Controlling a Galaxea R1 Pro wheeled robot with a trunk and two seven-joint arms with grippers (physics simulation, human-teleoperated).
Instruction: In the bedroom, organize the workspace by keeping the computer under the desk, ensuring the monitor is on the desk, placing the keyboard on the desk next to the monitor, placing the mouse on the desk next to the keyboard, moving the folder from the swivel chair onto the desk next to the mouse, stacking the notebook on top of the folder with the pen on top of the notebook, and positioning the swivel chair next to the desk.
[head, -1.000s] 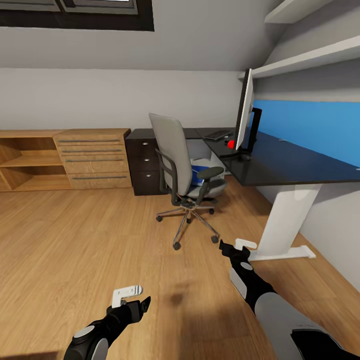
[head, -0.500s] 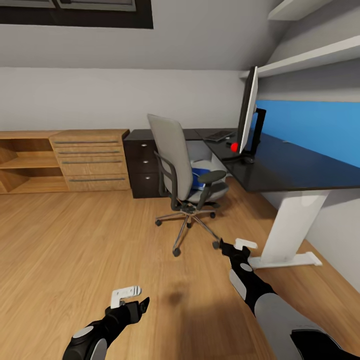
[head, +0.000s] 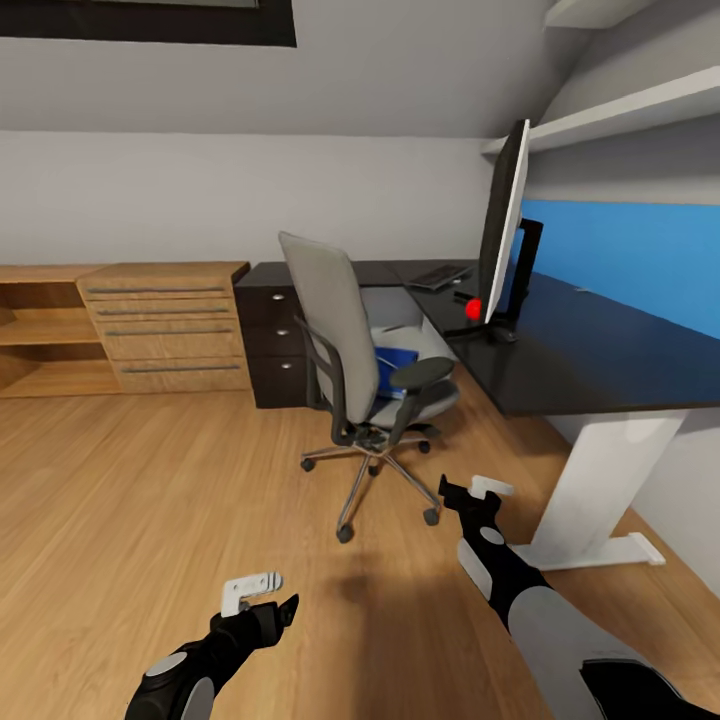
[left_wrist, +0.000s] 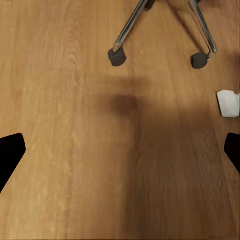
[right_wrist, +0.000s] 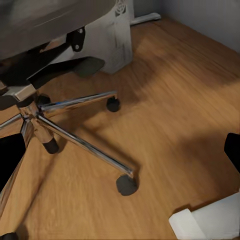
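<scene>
Our left gripper (head: 262, 592) hangs low over the wood floor (head: 150, 480) at near left, fingers spread wide, nothing between them; in the left wrist view the two dark fingertips (left_wrist: 11, 155) sit at opposite edges with bare floor between. Our right gripper (head: 476, 491) is further out at center right, just near of the swivel chair (head: 365, 360) base, also spread wide and empty.

The swivel chair stands ahead of us, grey back turned toward us, its chrome star base (right_wrist: 75, 135) and casters seen close in the right wrist view. The blue folder (head: 395, 365) lies on the seat. The chair is just left of the dark desk (head: 590, 350).

On the desk the monitor (head: 503, 225) stands upright, seen edge-on. The keyboard (head: 440, 276) lies at the far end of the desk. A red thing (head: 474, 309) sits by the monitor foot, too small to tell. A pale computer tower (right_wrist: 117, 35) stands behind the chair under the desk. Dark drawers (head: 272, 335) and a wooden cabinet (head: 165, 325) line the far wall.
</scene>
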